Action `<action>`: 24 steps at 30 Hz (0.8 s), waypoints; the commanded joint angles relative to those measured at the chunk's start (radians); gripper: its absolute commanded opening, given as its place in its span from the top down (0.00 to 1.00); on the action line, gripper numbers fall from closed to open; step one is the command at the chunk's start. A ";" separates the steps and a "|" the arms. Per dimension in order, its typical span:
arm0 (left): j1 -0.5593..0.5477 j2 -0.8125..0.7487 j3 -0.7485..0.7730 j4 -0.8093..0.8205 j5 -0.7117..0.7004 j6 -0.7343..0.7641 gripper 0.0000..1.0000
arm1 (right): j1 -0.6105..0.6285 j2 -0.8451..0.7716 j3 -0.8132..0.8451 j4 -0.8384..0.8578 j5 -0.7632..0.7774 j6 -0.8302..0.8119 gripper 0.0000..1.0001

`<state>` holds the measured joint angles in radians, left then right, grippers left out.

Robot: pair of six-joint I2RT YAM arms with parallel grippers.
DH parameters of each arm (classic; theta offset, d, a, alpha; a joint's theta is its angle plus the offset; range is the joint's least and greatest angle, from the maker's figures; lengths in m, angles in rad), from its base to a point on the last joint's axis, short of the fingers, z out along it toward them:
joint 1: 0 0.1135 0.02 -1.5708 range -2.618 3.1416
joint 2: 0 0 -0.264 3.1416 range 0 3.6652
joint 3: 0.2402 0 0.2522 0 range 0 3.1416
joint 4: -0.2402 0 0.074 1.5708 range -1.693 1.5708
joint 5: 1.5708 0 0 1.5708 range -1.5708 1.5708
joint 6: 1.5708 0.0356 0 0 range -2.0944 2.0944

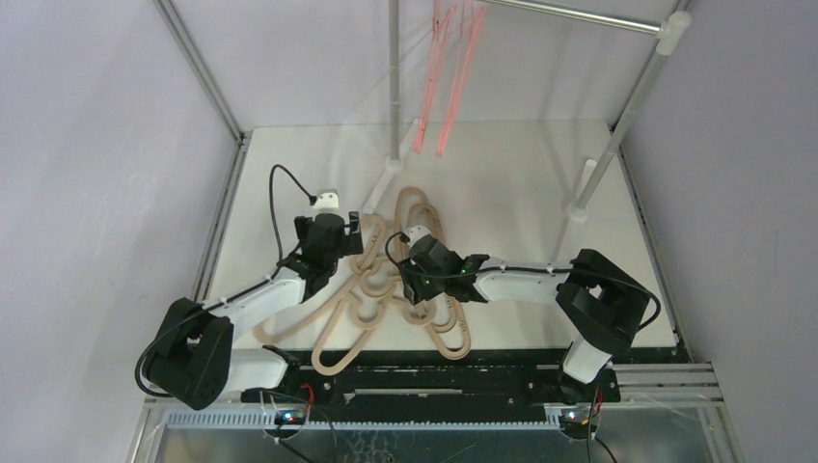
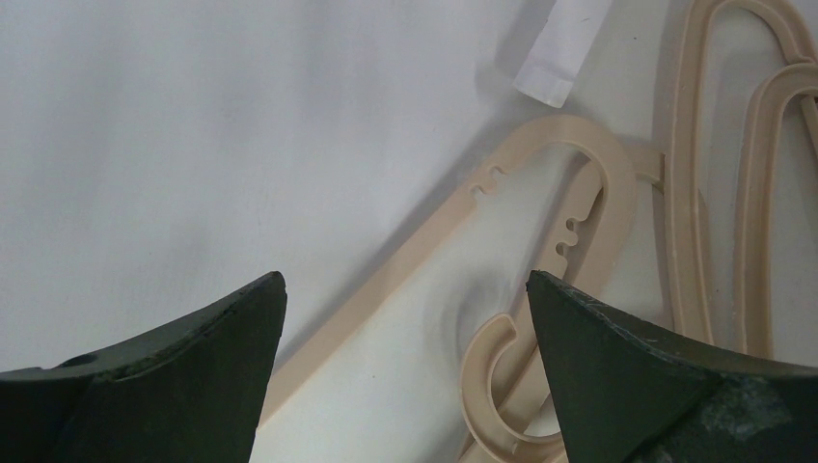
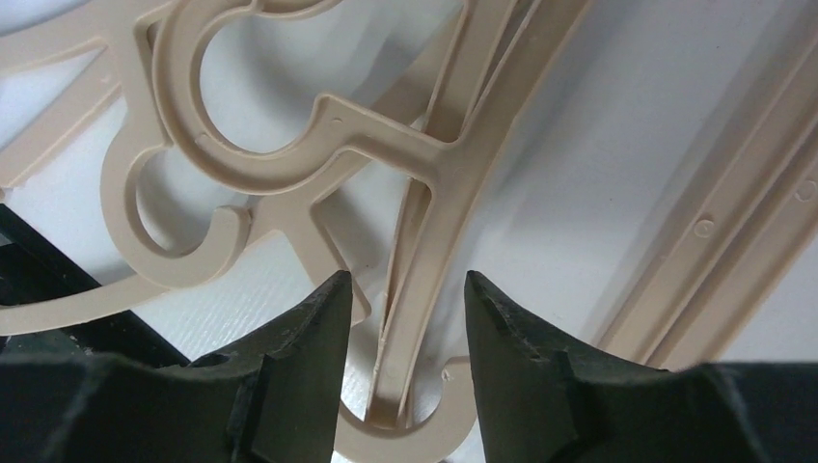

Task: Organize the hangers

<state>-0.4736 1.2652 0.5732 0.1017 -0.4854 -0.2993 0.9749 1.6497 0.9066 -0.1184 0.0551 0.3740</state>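
Several beige hangers (image 1: 340, 323) lie tangled flat in the middle of the white table. Two thin pink-red hangers (image 1: 451, 82) hang from the rack bar at the back. My right gripper (image 1: 417, 287) is down over the pile. In the right wrist view its jaws (image 3: 406, 275) straddle one beige hanger arm (image 3: 424, 251) just below its hook, open, with a narrow gap on each side. My left gripper (image 1: 345, 239) hovers over the pile's left edge, wide open (image 2: 405, 280). A beige hook (image 2: 492, 386) lies by its right finger, and nothing is held.
The silver rack's poles (image 1: 394, 87) stand on white feet (image 1: 384, 183) just behind the pile; one foot (image 2: 564, 48) shows in the left wrist view. The right rack leg (image 1: 603, 164) slants down to the table. Grey walls enclose the table on both sides.
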 commanded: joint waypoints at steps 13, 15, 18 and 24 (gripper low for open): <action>-0.004 -0.020 0.042 0.021 -0.005 -0.010 0.00 | -0.041 0.062 0.037 0.061 -0.030 0.041 0.58; -0.004 -0.021 0.042 0.021 -0.005 -0.009 0.00 | -0.050 0.057 0.038 0.064 -0.023 0.040 0.60; -0.004 -0.021 0.042 0.020 -0.006 -0.008 0.01 | -0.067 0.048 0.035 0.079 -0.020 0.044 0.61; -0.003 -0.024 0.043 0.017 -0.008 -0.005 0.00 | -0.101 0.038 0.034 0.123 -0.003 0.059 0.65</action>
<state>-0.4736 1.2652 0.5732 0.1017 -0.4858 -0.2989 0.8940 1.7149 0.9066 -0.0788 0.0177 0.4114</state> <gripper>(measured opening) 0.996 0.355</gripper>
